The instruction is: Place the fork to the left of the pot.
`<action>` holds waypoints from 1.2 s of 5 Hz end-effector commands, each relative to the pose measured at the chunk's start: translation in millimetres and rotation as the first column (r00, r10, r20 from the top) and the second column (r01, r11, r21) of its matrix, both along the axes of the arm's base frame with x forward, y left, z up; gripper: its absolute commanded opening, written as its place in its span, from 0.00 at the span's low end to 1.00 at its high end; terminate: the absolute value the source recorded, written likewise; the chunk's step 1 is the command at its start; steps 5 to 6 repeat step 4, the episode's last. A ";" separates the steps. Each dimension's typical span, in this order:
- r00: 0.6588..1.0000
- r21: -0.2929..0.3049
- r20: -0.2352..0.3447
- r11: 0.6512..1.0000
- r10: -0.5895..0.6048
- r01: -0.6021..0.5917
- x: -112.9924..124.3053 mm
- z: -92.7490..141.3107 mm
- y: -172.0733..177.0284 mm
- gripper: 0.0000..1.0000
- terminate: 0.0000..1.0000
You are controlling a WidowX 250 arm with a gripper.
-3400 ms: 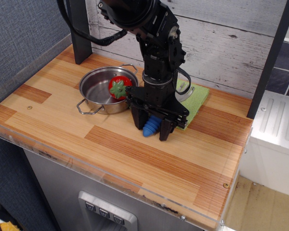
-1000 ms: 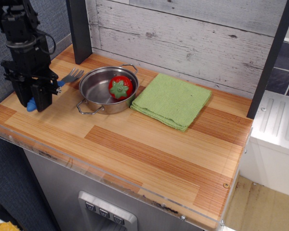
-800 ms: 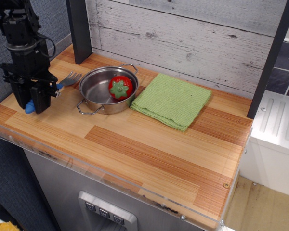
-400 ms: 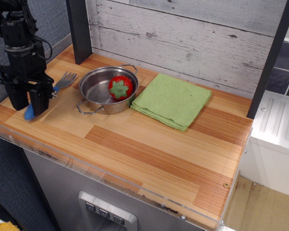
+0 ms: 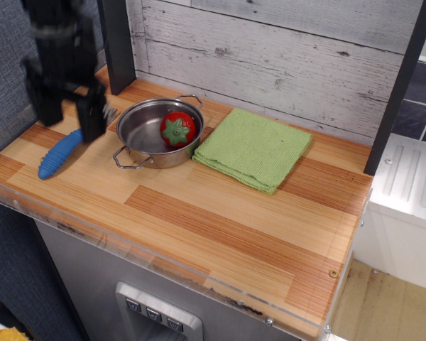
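Note:
The fork [image 5: 59, 153] lies flat on the wooden counter, left of the pot, its ribbed blue handle pointing to the front left. Its silver head is mostly hidden behind my gripper. The steel pot [image 5: 158, 133] stands at the back left with a red toy strawberry [image 5: 176, 129] inside. My gripper [image 5: 71, 115] is blurred, raised above the counter over the fork's head end. Its fingers [image 5: 94, 117] stand apart and hold nothing.
A folded green cloth [image 5: 254, 148] lies right of the pot. A dark post [image 5: 116, 44] stands at the back left against the plank wall. The counter's front edge [image 5: 163, 259] has a clear plastic lip.
My gripper has let go of the fork, which now lies on the counter. The gripper has risen and shifted back and to the right.

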State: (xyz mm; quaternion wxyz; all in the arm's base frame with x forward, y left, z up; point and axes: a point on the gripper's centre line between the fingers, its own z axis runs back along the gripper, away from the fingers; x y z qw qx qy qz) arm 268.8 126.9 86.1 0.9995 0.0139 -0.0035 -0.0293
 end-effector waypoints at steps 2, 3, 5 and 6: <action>0.984 -0.074 0.173 0.997 0.047 -0.034 -1.7 39.7 -66.3 1.00 0.00; 0.989 -0.065 0.148 0.997 -0.026 0.036 -2.9 37.8 -61.5 1.00 0.00; 0.989 -0.065 0.148 0.997 -0.026 0.036 -2.9 37.8 -61.5 1.00 1.00; 0.989 -0.065 0.148 0.997 -0.026 0.036 -2.9 37.8 -61.5 1.00 1.00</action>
